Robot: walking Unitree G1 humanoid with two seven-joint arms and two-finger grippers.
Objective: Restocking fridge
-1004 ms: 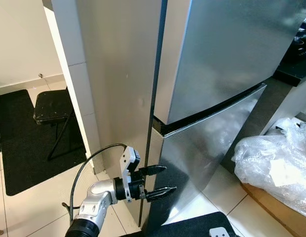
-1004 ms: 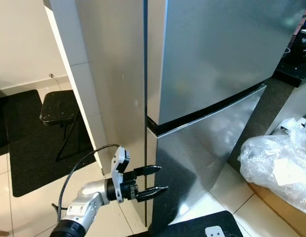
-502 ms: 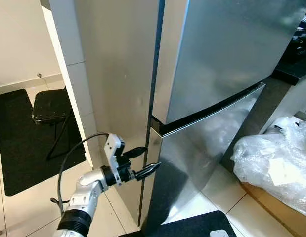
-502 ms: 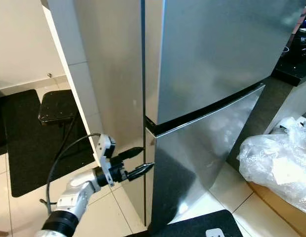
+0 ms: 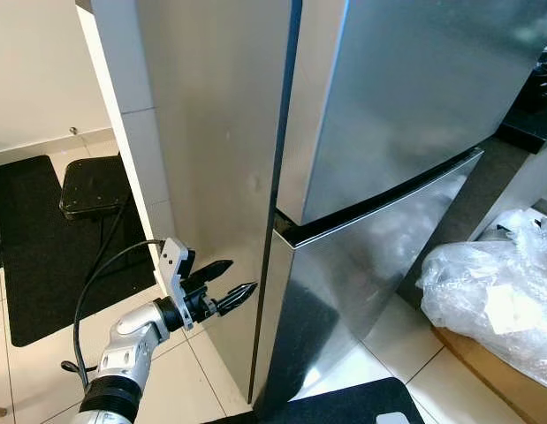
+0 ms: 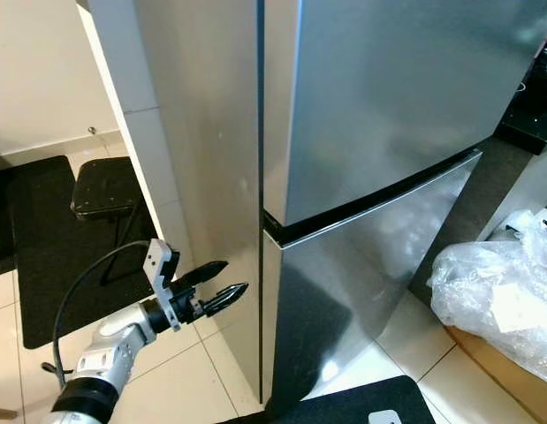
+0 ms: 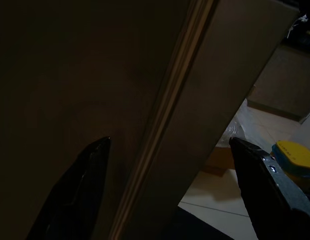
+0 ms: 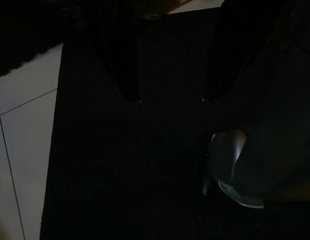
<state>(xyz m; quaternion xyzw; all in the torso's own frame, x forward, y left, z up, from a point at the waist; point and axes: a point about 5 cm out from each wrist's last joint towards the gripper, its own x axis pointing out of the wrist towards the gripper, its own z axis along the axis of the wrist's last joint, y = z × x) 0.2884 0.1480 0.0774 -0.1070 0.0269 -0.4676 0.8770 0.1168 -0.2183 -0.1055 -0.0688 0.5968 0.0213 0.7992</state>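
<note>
The fridge [image 5: 388, 132] fills the centre and right of the head views, with both steel doors closed. The lower door [image 5: 361, 283] meets the upper one at a dark seam that runs from centre left up to the right edge. The grey side panel of the fridge stands left of the doors, and a dark vertical gap [image 5: 275, 203] separates it from them.

The left gripper [image 5: 227, 283] is in the lower left of the frame, its two black fingers parted and holding nothing. It points toward the right, at the side panel, and its tips are just beside the panel, a little left of the vertical gap. I cannot tell if they touch the metal. In the left wrist view the same gap runs diagonally between the two fingers, so its long axis is upright and the door edge lies just ahead. The left arm is clearly the nearer one to this edge.

The right gripper [image 8: 170, 100] hangs idle over a dark mat, and its fingers look parted.

A crumpled plastic bag [image 5: 490, 291] lies at the lower right. I can read no brand or writing anywhere.
</note>
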